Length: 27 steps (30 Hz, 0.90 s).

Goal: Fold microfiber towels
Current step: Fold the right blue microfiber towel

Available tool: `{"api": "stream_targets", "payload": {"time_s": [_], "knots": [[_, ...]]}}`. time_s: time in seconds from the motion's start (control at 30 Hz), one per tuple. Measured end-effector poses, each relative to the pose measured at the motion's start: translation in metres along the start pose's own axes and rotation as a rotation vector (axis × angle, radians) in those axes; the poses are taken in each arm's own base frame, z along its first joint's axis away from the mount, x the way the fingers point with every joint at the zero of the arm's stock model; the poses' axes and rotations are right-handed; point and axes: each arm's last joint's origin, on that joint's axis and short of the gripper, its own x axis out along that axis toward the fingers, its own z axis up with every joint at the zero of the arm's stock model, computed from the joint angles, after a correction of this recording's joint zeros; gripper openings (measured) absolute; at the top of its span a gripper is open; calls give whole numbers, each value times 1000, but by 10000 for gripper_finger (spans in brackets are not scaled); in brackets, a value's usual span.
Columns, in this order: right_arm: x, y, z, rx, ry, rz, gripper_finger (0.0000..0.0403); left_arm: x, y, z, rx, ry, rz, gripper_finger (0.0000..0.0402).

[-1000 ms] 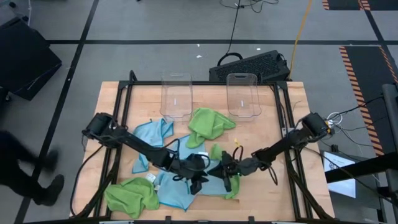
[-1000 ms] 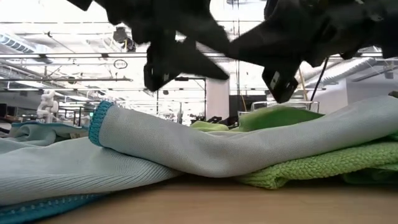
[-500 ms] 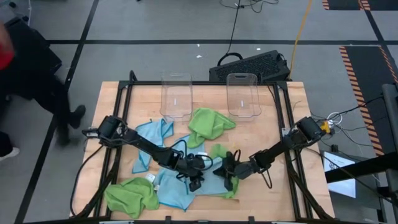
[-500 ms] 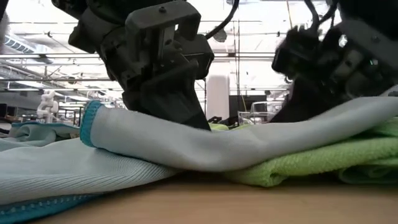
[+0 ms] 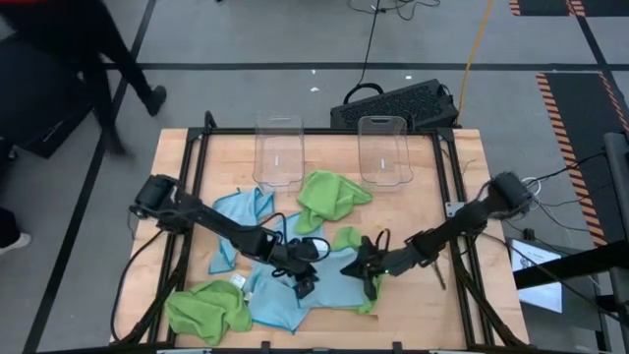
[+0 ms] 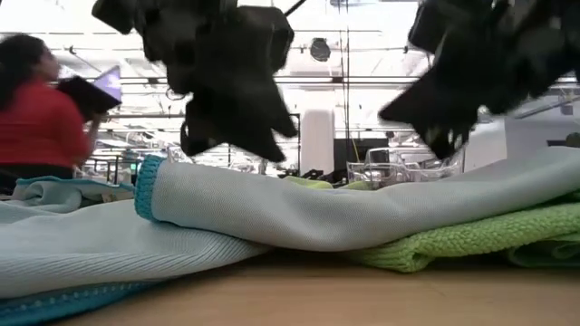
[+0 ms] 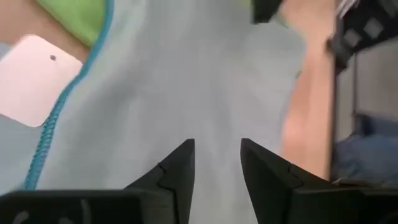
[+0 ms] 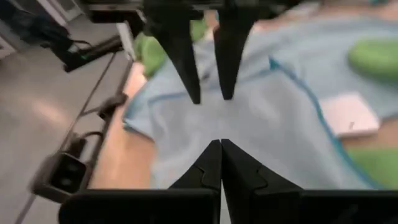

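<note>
- From overhead I saw the wooden table (image 5: 432, 295) on a grey floor, with two clear plastic bins (image 5: 279, 152) at its far edge and a dark case (image 5: 393, 103) behind them.
- The microfiber towels lay strewn across the near half: a light blue towel (image 5: 319, 290) spread at the centre, green ones (image 5: 329, 197) around it.
- Only the low view showed a person in red (image 6: 36, 122) standing in the room behind; overhead, just dark legs crossed the top left corner, having moved up from the table's left side.
- Only the wrist views settled the claws: the left gripper (image 7: 217, 165) was parted and empty above the blue towel, and the right gripper (image 8: 221, 163) was clenched on nothing, facing the left one.
- Both grippers had lifted off the towel, which they were pressing half a second before.
- A white tag (image 7: 34, 78) lay beside the teal hem; I could read no writing on it.
</note>
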Motion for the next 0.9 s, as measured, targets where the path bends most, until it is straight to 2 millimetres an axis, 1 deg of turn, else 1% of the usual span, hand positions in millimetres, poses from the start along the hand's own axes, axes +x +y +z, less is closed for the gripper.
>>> {"api": "stream_targets", "payload": {"time_s": [0.07,0.13,0.2,0.37,0.5,0.6,0.7,0.83,0.9], "knots": [[-12,6,17,-12,-53,32,0,-11,-3,1,-72,4,11,131],[-26,11,33,-30,-93,53,0,-16,-8,1,-167,-9,-6,131],[-40,14,47,-33,-136,69,0,-21,-11,-3,-269,3,10,131],[-73,11,69,-3,-171,24,0,-22,-23,-17,-549,28,-3,132],[-93,4,73,-41,-122,-18,0,-23,-35,-24,-745,43,-56,140],[-104,-3,73,-93,-72,-58,0,-24,-44,-27,-921,49,-119,159],[-112,-9,71,-126,-21,-88,0,-25,-49,-31,-1062,63,-126,177],[-122,-14,70,-146,71,-31,0,-26,-55,-42,-1222,101,-111,183],[-125,-17,68,-181,127,10,0,-27,-59,-48,-1269,115,-99,184]]}}
